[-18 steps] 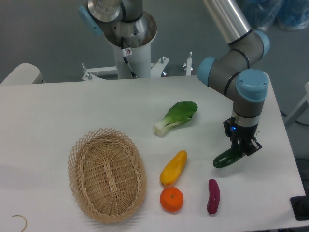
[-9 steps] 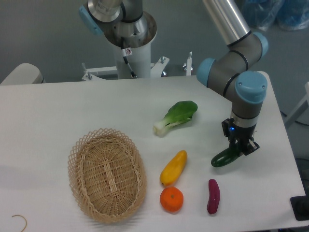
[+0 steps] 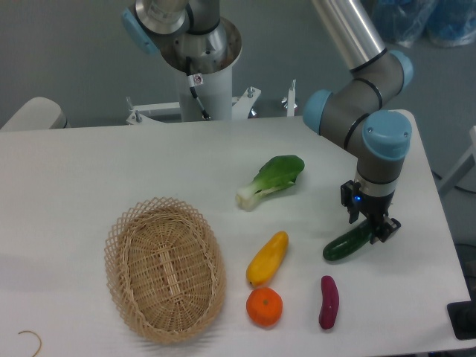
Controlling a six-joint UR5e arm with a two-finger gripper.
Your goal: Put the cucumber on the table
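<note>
Near the table's point(image 3: 111, 163) right edge, the end effector point(image 3: 374, 227) is releasing the cucumber point(image 3: 343, 245) (tilted).

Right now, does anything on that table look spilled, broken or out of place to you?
Nothing looks spilled or damaged. The gripper is releasing one end of the cucumber, which slants down toward the table. The bok choy, yellow vegetable, orange and eggplant lie loose beside the empty basket.

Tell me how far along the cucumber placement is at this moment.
Done: the cucumber is out over the table, right of the yellow vegetable. In hand: the gripper is releasing its upper end. Left: finishing the release; whether it already touches the tabletop is unclear.
</note>
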